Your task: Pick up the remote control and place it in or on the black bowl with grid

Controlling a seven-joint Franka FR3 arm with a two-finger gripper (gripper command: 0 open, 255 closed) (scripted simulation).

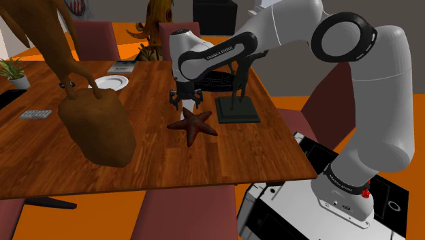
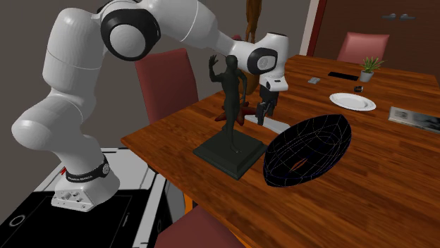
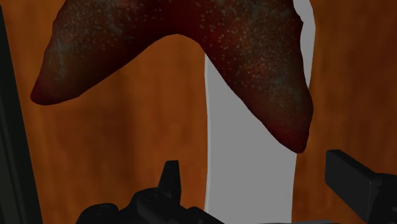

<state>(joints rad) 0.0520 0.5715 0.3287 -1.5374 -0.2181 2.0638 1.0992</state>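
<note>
My gripper's [image 3: 249, 167] black fingers are nearest, standing apart with nothing clasped. Between them, untouched, lies the pale grey remote control [image 3: 235, 146] on the wooden table [image 1: 170, 160], its far end tucked under the dark red starfish [image 3: 184, 32]. The black grid bowl [image 2: 331, 127] sits near the starfish, just beside a dark statuette [image 2: 230, 106].

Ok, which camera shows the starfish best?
The shoulder view: the starfish shows almost whole there, with its arms spread. In the second exterior view the statue hides most of it, leaving a red bit. The wrist view is very close, so two arms show and the rest is cut off.
</note>
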